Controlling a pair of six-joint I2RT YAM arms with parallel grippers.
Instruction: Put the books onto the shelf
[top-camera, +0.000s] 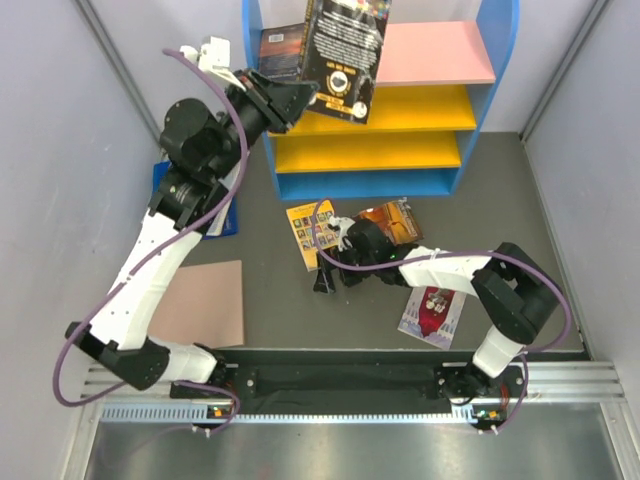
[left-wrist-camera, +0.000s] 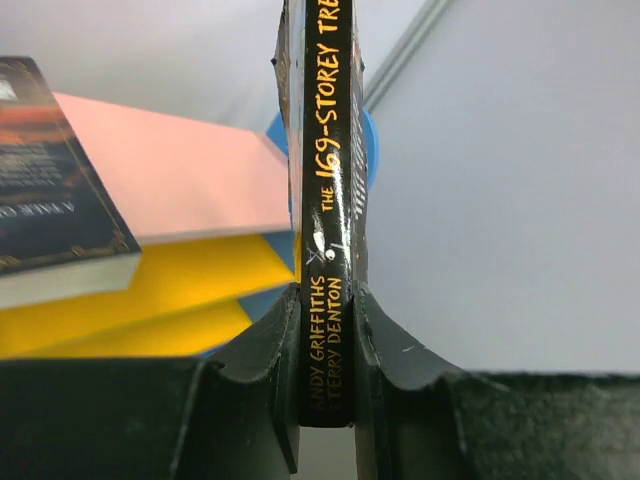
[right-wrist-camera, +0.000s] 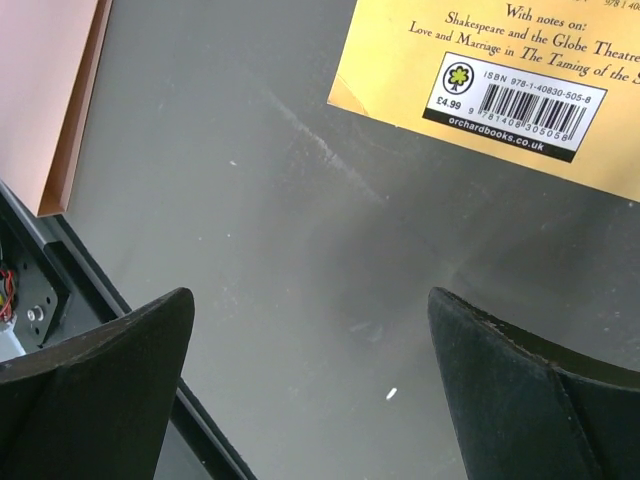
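Shelf (top-camera: 365, 183) at the far side of the grey table (top-camera: 530, 220): blue frame, pink top board, two yellow boards below. Carries one book, the dark orange-glow book (top-camera: 282, 50), flat on the left of the pink board.

Brown cardboard sheet (top-camera: 205, 300) flat at the near left of the table.

Black book (top-camera: 345, 55) up in the air over the shelf's front, spine towards the left wrist camera. Clamped across its covers, at the author end of the spine, by the left gripper (left-wrist-camera: 328, 310). Seems clear of the pink board, though hard to tell from above.

Three more books flat on the table in front of the shelf: yellow book (top-camera: 303, 225), blue-orange sunset book (top-camera: 395, 220) just right of it, pale book (top-camera: 430, 312) nearer the front edge, on the right.

Right gripper (right-wrist-camera: 310, 295) spread wide, grasping nothing, low over bare table just beside the yellow book's barcode corner.
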